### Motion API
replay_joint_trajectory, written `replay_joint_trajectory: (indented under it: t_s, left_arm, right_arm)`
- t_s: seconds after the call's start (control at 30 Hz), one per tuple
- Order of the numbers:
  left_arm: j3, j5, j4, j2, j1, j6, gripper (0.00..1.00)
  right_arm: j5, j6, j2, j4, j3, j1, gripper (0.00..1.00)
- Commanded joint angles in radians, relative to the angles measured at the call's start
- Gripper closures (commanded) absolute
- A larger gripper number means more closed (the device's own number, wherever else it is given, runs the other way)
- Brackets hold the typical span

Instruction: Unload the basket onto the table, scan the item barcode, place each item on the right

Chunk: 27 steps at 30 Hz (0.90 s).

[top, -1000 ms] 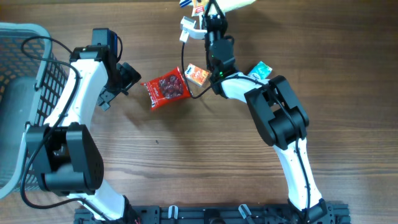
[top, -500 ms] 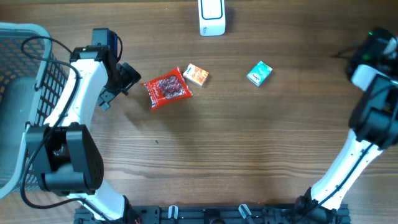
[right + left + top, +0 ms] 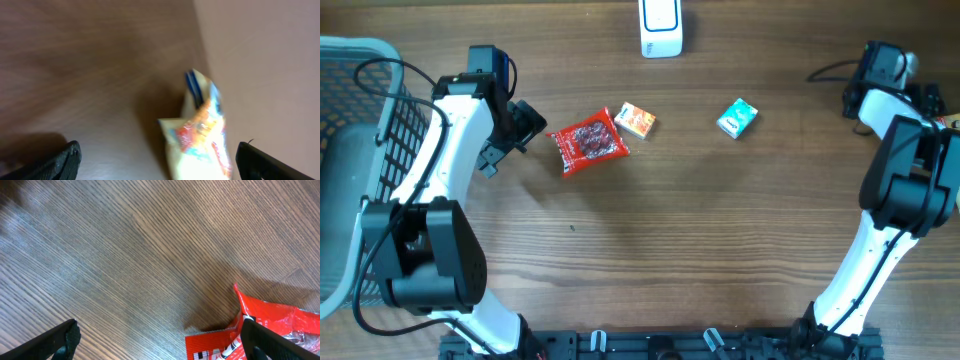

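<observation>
A grey mesh basket point(image 3: 360, 110) stands at the counter's point(image 3: 670, 260) left edge, cut off by the frame. On the counter lie a red snack packet point(image 3: 588, 142), a small orange box point(image 3: 636, 120) and a small teal box point(image 3: 737, 117), with the white barcode scanner point(image 3: 661, 25) at the far edge. The left claw point(image 3: 532, 122) gapes beside the red packet. Only the right wrist view shows the yellow snack packet point(image 3: 200, 145) clearly, blurred, between the spread fingers of the right claw point(image 3: 157, 147), just released.

Wood table point(image 3: 125, 255), red packet point(image 3: 272, 322), end effector point(image 3: 159, 330) spread
</observation>
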Motion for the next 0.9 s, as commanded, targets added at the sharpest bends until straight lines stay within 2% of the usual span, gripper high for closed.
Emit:
replay_joint_trajectory:
  t_s: [0.0, 0.03, 0.1, 0.2, 0.23, 0.27, 0.3, 0.33, 0.37, 0.43, 0.53, 0.63, 0.67, 0.7, 0.73, 0.8, 0.87]
  left_arm:
    - [-0.005, -0.006, 0.0, 0.011, 0.005, -0.01, 0.0]
    - [-0.005, -0.006, 0.0, 0.011, 0.005, -0.01, 0.0]
    - [-0.005, -0.006, 0.0, 0.011, 0.005, -0.01, 0.0]
    - [-0.005, -0.006, 0.0, 0.011, 0.005, -0.01, 0.0]
    - [-0.005, -0.006, 0.0, 0.011, 0.005, -0.01, 0.0]
    - [-0.005, -0.006, 0.0, 0.011, 0.005, -0.01, 0.0]
    - [-0.005, -0.006, 0.0, 0.011, 0.005, -0.01, 0.0]
    - [-0.005, -0.006, 0.0, 0.011, 0.005, -0.01, 0.0]
    - [-0.005, -0.006, 0.0, 0.011, 0.005, -0.01, 0.0]
    - [-0.005, -0.006, 0.0, 0.011, 0.005, -0.01, 0.0]
    - [-0.005, -0.006, 0.0, 0.011, 0.005, -0.01, 0.0]
    - [-0.005, -0.006, 0.0, 0.011, 0.005, -0.01, 0.0]
    - [-0.005, -0.006, 0.0, 0.011, 0.005, -0.01, 0.0]
    - [-0.005, -0.006, 0.0, 0.011, 0.005, -0.01, 0.0]
    - [-0.005, -0.006, 0.0, 0.011, 0.005, -0.01, 0.0]
    - [-0.005, -0.006, 0.0, 0.011, 0.005, -0.01, 0.0]
    - [-0.005, -0.006, 0.0, 0.011, 0.005, -0.01, 0.0]
  right_arm:
    - [-0.312, 0.197, -0.143, -0.134, 0.074, 0.004, 0.0]
    - [-0.473, 0.261, -0.19, -0.219, 0.126, 0.003, 0.0]
    - [-0.855, 0.378, -0.297, -0.277, 0.17, 0.008, 0.0]
    - [-1.45, 0.697, -0.414, -0.336, 0.17, 0.025, 0.0]
    - [-1.596, 0.773, -0.42, -0.382, 0.17, 0.042, 0.08]
    - [-1.624, 0.792, -0.418, -0.417, 0.168, 0.059, 0.28]
    - [-1.55, 0.798, -0.411, -0.519, 0.161, 0.096, 0.62]
    - [-1.448, 0.806, -0.408, -0.588, 0.147, 0.122, 0.86]
    - [-1.276, 0.85, -0.4, -0.637, 0.105, 0.173, 0.88]
    - [-1.139, 0.91, -0.398, -0.619, 0.004, 0.247, 0.83]
    - [-1.123, 0.915, -0.398, -0.49, -0.159, 0.337, 0.85]
    - [-1.1, 1.005, -0.398, -0.322, -0.314, 0.384, 0.86]
    - [-1.077, 1.025, -0.398, -0.292, -0.348, 0.39, 0.85]
    - [-1.038, 1.038, -0.398, -0.261, -0.385, 0.392, 0.8]
    - [-0.968, 1.033, -0.398, -0.24, -0.418, 0.39, 0.76]
    - [-0.853, 1.029, -0.398, -0.278, -0.432, 0.389, 0.75]
    - [-0.82, 0.938, -0.405, -0.328, -0.43, 0.388, 0.82]
